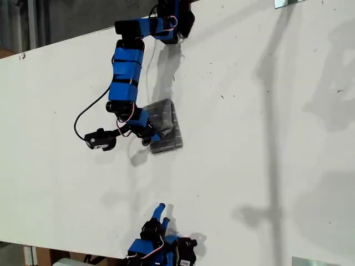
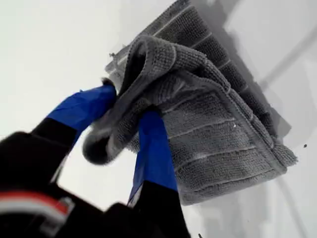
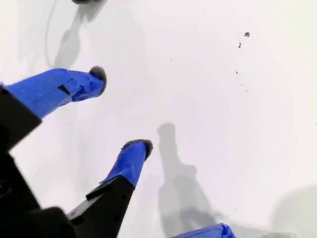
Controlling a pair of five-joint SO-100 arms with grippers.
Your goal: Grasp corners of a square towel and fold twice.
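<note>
The grey striped towel point(image 1: 166, 123) lies folded into a small thick bundle on the white table point(image 1: 249, 138), near the middle of the exterior view. My first gripper point(image 1: 155, 134) reaches down from the top of the exterior view and is shut on a bunched fold of the towel point(image 2: 213, 124). That fold is lifted and pinched between its blue fingers point(image 2: 153, 148). One towel corner point(image 2: 289, 158) rests flat on the table. My second gripper point(image 1: 162, 214) stands open at the bottom of the exterior view, apart from the towel. Between its fingertips point(image 3: 141, 145) there is only bare table.
A black cable point(image 1: 83, 113) loops from the first arm toward the exterior view's left. Metal plates sit at the exterior view's top right point(image 1: 288, 3) and bottom right point(image 1: 321, 261). The table's far edge point(image 1: 55, 44) runs along the exterior view's upper left.
</note>
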